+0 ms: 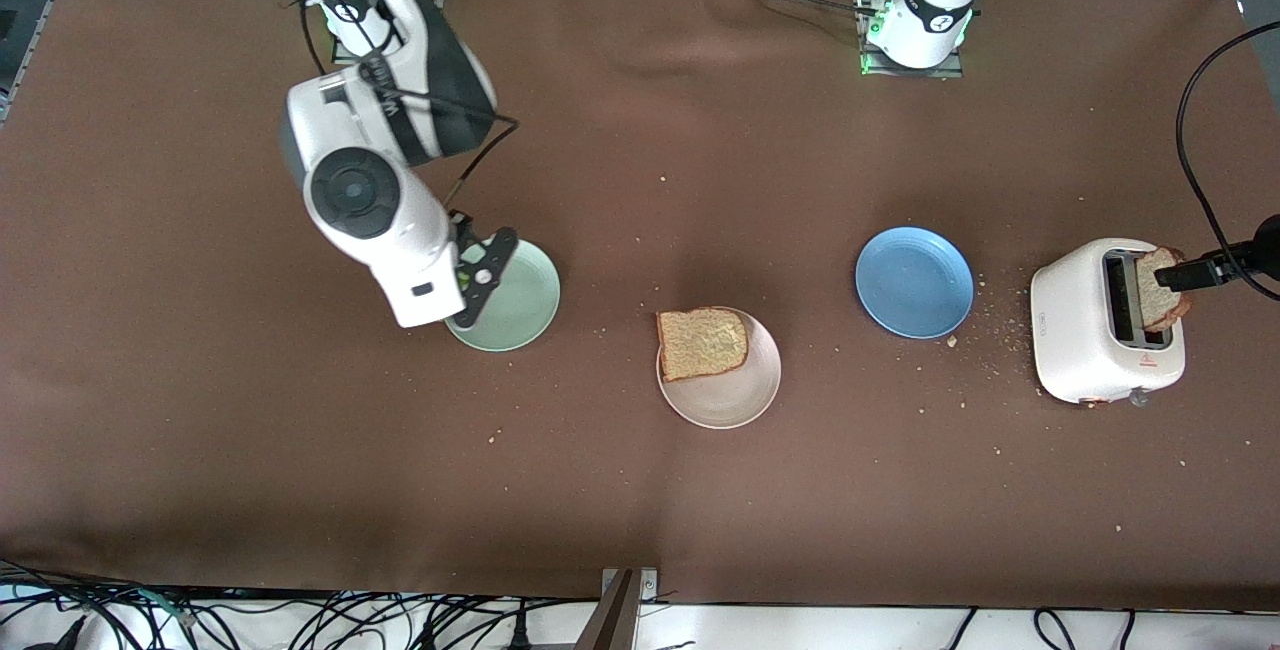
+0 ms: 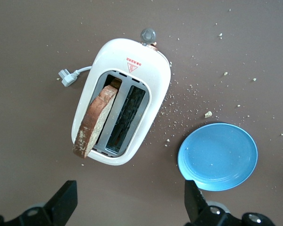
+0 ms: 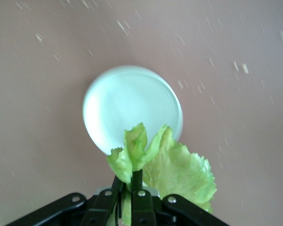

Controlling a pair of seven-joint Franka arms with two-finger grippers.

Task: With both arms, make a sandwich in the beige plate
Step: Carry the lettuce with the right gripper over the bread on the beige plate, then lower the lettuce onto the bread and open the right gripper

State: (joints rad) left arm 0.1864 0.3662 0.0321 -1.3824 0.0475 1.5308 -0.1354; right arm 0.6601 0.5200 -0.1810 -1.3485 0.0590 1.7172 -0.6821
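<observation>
— See the right pincer [image 3: 132,188]? It's clamped on the lettuce leaf [image 3: 172,167], hanging over the mint-green plate [image 1: 520,300].

— Thin and floppy, that leaf, all ruffled edge. I'd say carry it level and slowly, so it doesn't flap loose, and bring it right over the bread before letting go.

— Where's it bound for?

— The beige plate [image 1: 735,395], mid-worktop. One slice of bread [image 1: 702,342] lies on it already, toward twelve o'clock on the plate, its crust overhanging the rim a little. So aim for the slice, not the plate's centre.

— And the left pincer [image 2: 127,205]?

— Jaws wide apart, gripping nothing, hovering over the toaster [image 1: 1105,320] at the left arm's end. A second slice [image 2: 95,123] stands up out of one slot, grainy crumb, darker crust.

— Smooth white shell on that toaster, rounded corners. Crumbs scattered around it.

— And a glossy blue plate [image 1: 914,281], bare, between the toaster and the beige one. I'd grip that slice by its flat faces, gently; it looks crumbly.
</observation>
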